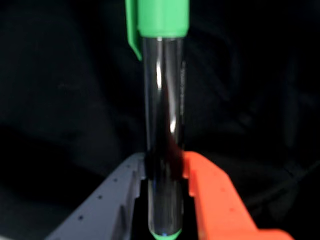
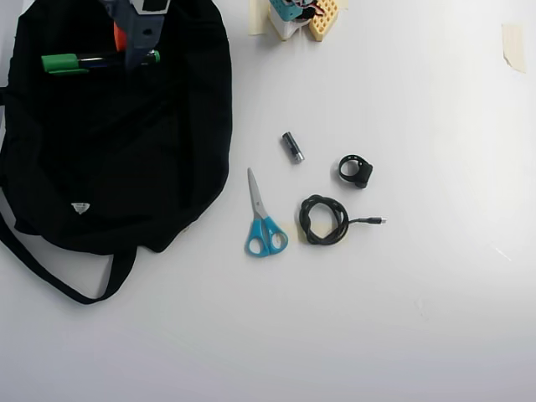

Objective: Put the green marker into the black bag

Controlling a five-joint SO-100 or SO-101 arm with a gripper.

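Observation:
The green marker (image 1: 162,125) has a glossy black barrel and a bright green cap, and it runs straight up the wrist view. My gripper (image 1: 165,172) is shut on its barrel near the tail, grey finger (image 1: 120,195) on the left and orange finger (image 1: 210,195) on the right. From overhead, the marker (image 2: 88,61) lies level over the top of the black bag (image 2: 126,167), cap pointing left, with the gripper (image 2: 136,52) holding its right end. Dark bag fabric (image 1: 60,90) fills the wrist view behind the marker. Whether the marker touches the fabric cannot be told.
On the white table right of the bag lie blue-handled scissors (image 2: 264,219), a small battery (image 2: 292,146), a coiled black cable (image 2: 322,219) and a small black ring-shaped part (image 2: 356,171). The arm's base (image 2: 301,17) stands at the top edge. The bag's strap (image 2: 50,272) trails to the lower left.

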